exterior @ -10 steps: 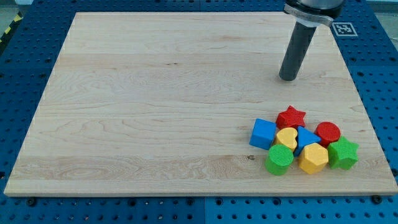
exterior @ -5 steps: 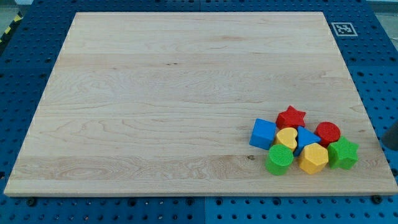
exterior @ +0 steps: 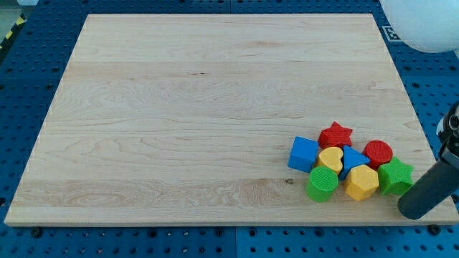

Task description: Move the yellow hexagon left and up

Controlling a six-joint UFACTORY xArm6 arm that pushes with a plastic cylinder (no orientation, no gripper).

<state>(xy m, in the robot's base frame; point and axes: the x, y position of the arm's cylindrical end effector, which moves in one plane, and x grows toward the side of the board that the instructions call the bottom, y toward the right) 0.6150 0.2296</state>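
Observation:
The yellow hexagon [exterior: 361, 182] lies at the bottom of a tight cluster near the board's lower right corner. A green cylinder [exterior: 323, 185] is to its left, a green star [exterior: 396, 176] to its right, and a blue triangle [exterior: 353, 158] and a yellow heart [exterior: 330, 158] just above it. A red star [exterior: 336, 135], a red cylinder [exterior: 378, 153] and a blue cube [exterior: 303, 154] complete the cluster. My tip [exterior: 413, 211] rests at the lower right, just below and right of the green star, a short way right of the hexagon.
The wooden board [exterior: 215, 107] sits on a blue pegboard table. Its right edge runs close by my tip. A white rounded arm part [exterior: 423, 25] shows at the view's top right corner.
My rod left its spot above the cluster near the top right, went out of the view at the right edge, and now stands at the lower right beside the green star. The blocks have not moved.

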